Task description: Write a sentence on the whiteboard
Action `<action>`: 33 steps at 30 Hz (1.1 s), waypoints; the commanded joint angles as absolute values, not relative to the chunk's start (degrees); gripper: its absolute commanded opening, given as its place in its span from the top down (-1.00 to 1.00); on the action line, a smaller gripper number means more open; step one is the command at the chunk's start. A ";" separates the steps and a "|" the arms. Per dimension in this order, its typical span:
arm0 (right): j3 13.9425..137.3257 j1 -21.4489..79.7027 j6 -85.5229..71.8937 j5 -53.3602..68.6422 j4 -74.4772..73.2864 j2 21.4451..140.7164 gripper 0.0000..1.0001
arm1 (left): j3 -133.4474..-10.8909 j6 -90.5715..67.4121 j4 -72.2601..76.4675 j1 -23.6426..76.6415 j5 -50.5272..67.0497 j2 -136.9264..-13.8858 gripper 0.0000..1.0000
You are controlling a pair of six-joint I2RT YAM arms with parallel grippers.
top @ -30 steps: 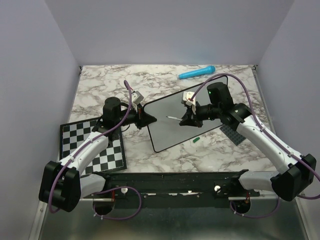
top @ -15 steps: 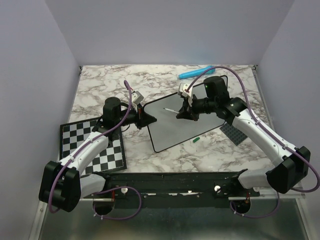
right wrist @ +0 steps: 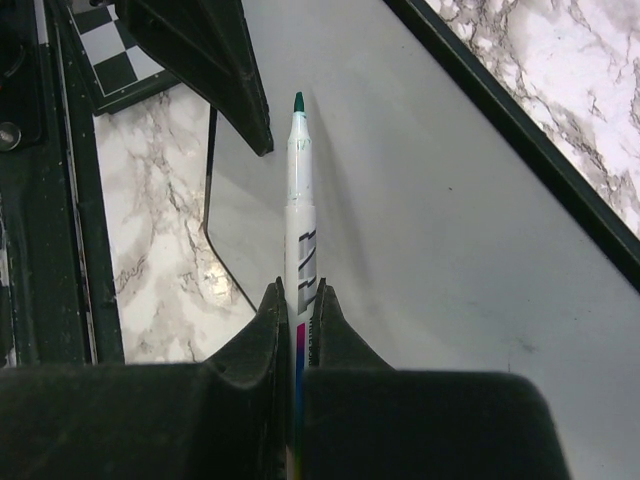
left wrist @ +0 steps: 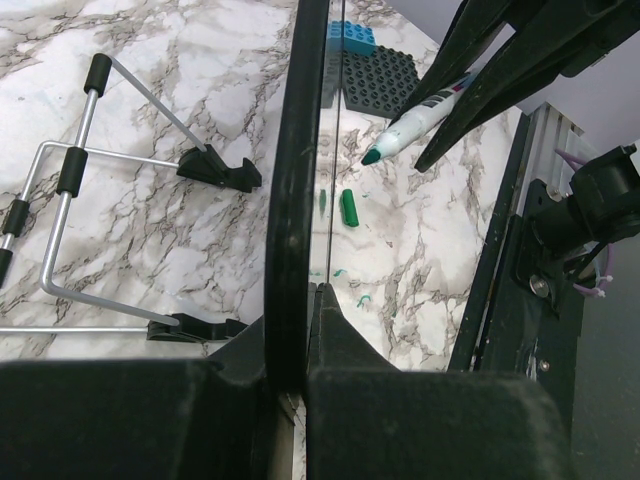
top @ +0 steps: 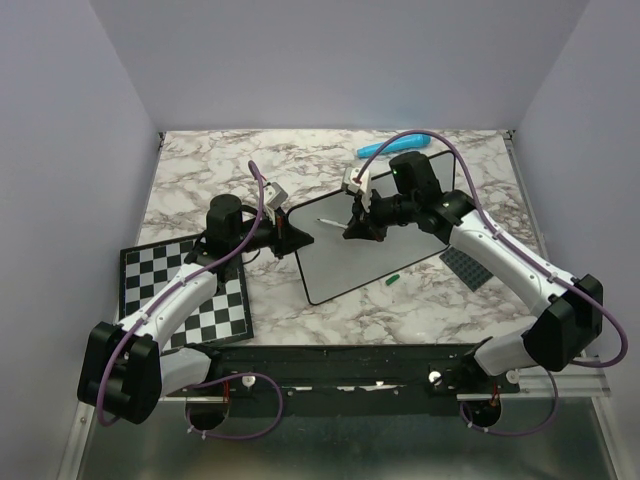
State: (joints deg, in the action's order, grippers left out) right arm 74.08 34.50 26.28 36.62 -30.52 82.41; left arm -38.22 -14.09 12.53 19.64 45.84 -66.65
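Observation:
The whiteboard [top: 380, 255] lies tilted at the table's middle. Its black rim [left wrist: 296, 170] runs edge-on through the left wrist view. My left gripper [top: 296, 236] [left wrist: 300, 300] is shut on the board's left edge. My right gripper [top: 360, 226] [right wrist: 298, 295] is shut on a white marker [right wrist: 298, 200] with a green tip [right wrist: 298, 100] [left wrist: 372, 157]. The tip points at the board's upper left part, near the left gripper's fingers [right wrist: 225, 70]. The board's face [right wrist: 460, 210] is plain grey-white, and no sentence shows on it.
A green marker cap [top: 393, 280] [left wrist: 348, 208] lies by the board's near edge. A grey studded plate [top: 462, 266] [left wrist: 385, 85] sits to the right, a blue tube [top: 394, 146] at the back, a checkerboard [top: 185, 290] to the left. A wire stand [left wrist: 65, 200] lies beside the board.
My right gripper has carried the marker a little leftward over the board. The left arm and the board have not moved.

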 commanded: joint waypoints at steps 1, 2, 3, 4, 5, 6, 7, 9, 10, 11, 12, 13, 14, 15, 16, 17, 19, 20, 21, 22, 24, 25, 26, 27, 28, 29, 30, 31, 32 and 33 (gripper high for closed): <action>76.29 35.16 25.05 34.63 -30.94 83.49 0.99 | -37.09 -9.05 2.81 19.95 38.06 -68.38 1.00; 76.55 35.16 25.05 34.63 -30.85 83.58 0.99 | -37.09 -8.97 2.73 20.04 38.14 -68.29 1.00; 76.64 35.16 25.05 34.54 -30.85 83.67 0.99 | -37.09 -8.96 2.72 20.04 38.14 -68.38 1.00; 76.81 35.16 24.87 34.45 -30.94 83.85 0.99 | -37.00 -8.96 2.72 20.04 38.06 -68.38 1.00; 76.90 35.24 24.87 34.37 -30.94 84.20 0.99 | -37.00 -8.96 2.72 20.04 38.14 -68.38 1.00; 76.99 35.24 24.79 34.19 -30.94 84.20 0.99 | -37.00 -8.88 2.72 20.04 38.06 -68.38 1.00; 77.08 35.24 24.79 34.19 -30.94 84.29 0.99 | -37.09 -8.88 2.64 20.13 38.06 -68.38 1.00; 77.17 35.24 24.79 34.02 -30.94 84.37 0.99 | -37.09 -8.79 2.64 20.13 38.06 -68.38 1.00; 77.17 35.24 24.70 33.93 -30.94 84.37 0.99 | -37.09 -8.70 2.64 20.13 38.14 -68.47 1.00; 77.17 35.24 24.70 33.84 -30.94 84.55 0.99 | -37.09 -8.70 2.55 20.13 38.14 -68.47 1.00; 77.08 35.24 24.70 33.58 -30.94 84.46 0.99 | -37.09 -8.70 2.55 20.13 38.06 -68.47 1.00; 76.99 35.24 24.70 33.49 -30.94 84.55 0.99 | -37.09 -8.61 2.55 20.21 38.14 -68.47 1.00; 76.91 35.24 24.70 33.40 -30.94 84.55 0.99 | -37.18 -8.61 2.55 20.21 38.23 -68.38 1.00; 76.90 35.24 24.61 33.31 -31.02 84.64 0.99 | -37.09 -8.61 2.55 20.21 38.23 -68.38 1.00; 76.82 35.16 24.61 33.22 -31.03 84.55 0.99 | -37.00 -8.61 2.55 20.21 38.23 -68.38 1.00; 76.73 35.24 24.61 33.14 -31.03 84.64 0.99 | -37.00 -8.53 2.55 20.21 38.15 -68.29 1.00; 76.73 35.24 24.52 32.78 -31.20 84.90 0.99 | -37.00 -8.53 2.55 20.21 38.32 -68.29 1.00; 76.73 35.24 24.52 32.70 -31.20 84.99 0.99 | -37.00 -8.44 2.55 20.21 38.32 -68.29 1.00; 76.73 35.24 24.52 32.61 -31.29 84.99 0.99 | -37.00 -8.44 2.55 20.21 38.23 -68.29 1.00; 76.73 35.24 24.52 32.52 -31.46 85.16 0.99 | -37.00 -8.44 2.55 20.21 38.32 -68.29 1.00; 76.64 35.24 24.61 32.61 -31.55 85.17 0.99 | -37.09 -8.35 2.46 20.21 38.23 -68.29 1.00; 76.64 35.24 24.61 32.43 -31.64 85.17 0.99 | -37.00 -8.26 2.46 20.21 38.32 -68.20 1.00; 76.55 35.24 24.70 32.26 -31.81 85.17 0.99 | -37.00 -8.26 2.46 20.21 38.23 -68.20 1.00; 76.47 35.24 24.78 32.34 -31.90 85.25 0.99 | -37.00 -8.17 2.37 20.21 38.23 -68.20 1.00; 76.38 35.24 24.87 32.34 -31.99 85.08 0.99 | -37.09 -8.09 2.37 20.21 38.15 -68.20 1.00; 76.20 35.24 24.96 32.26 -32.08 84.99 0.99 | -37.00 -8.09 2.37 20.21 38.23 -68.20 1.00; 75.94 35.33 24.96 32.26 -32.08 84.90 0.99 | -37.00 -8.09 2.37 20.21 38.23 -68.20 1.00; 75.59 35.25 25.13 32.17 -32.25 84.90 0.99 | -37.00 -8.09 2.37 20.21 38.15 -68.12 1.00; 75.41 35.24 25.31 32.08 -32.26 84.82 0.99 | -37.00 -8.00 2.29 20.21 38.14 -68.12 1.00; 75.15 35.24 25.40 31.99 -32.34 84.64 0.99 | -37.09 -8.00 2.29 20.21 38.14 -68.12 1.00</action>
